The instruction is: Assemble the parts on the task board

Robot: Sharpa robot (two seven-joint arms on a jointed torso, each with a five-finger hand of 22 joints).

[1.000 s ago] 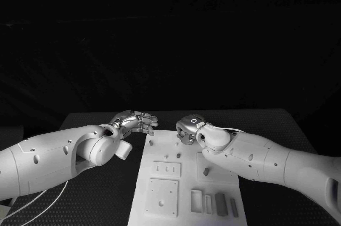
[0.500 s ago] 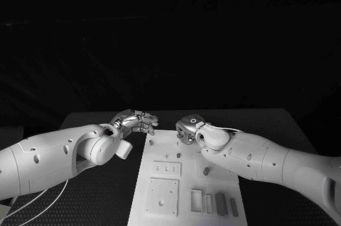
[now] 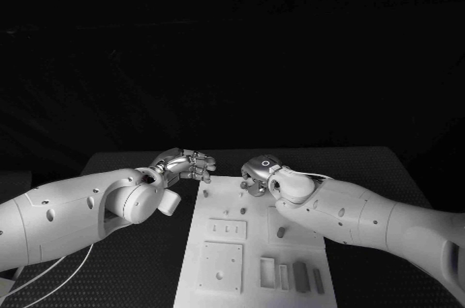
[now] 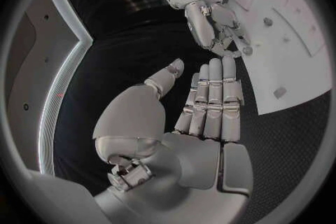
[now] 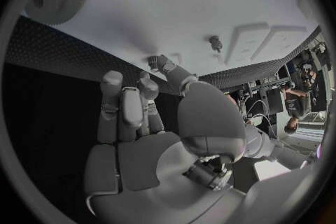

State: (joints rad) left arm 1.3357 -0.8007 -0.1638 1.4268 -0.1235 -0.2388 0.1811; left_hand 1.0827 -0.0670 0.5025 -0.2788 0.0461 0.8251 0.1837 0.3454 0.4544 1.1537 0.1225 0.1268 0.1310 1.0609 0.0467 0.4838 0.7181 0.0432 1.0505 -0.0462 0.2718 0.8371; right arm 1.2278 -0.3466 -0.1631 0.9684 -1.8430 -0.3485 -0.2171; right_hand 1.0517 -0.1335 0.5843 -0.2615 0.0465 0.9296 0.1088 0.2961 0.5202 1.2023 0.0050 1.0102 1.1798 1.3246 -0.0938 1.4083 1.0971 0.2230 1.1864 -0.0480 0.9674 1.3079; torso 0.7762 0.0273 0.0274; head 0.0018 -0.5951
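The white task board (image 3: 254, 254) lies lengthwise on the black table, with small pegs (image 3: 239, 195) standing at its far end. My right hand (image 3: 258, 173) hovers over that far end, fingers pointing down at the board (image 4: 287, 28). Its thumb tip (image 5: 167, 66) reaches a small dark peg (image 5: 154, 60) on the board (image 5: 175, 5), and nothing sits between its fingers. Another peg (image 5: 215, 42) stands apart nearby. My left hand (image 3: 184, 165) is at the board's far left corner, just off its edge. Its fingers (image 4: 213, 95) lie straight and together, thumb apart, holding nothing.
Two grey bars (image 3: 302, 278) and white slotted blocks (image 3: 269, 273) lie at the board's near end. A square plate (image 3: 222, 267) and a smaller one (image 3: 228, 229) sit on its left side. A cable (image 3: 58, 274) runs under my left arm.
My right hand has drifted slightly to the right over the board's far end. The left hand has barely moved.
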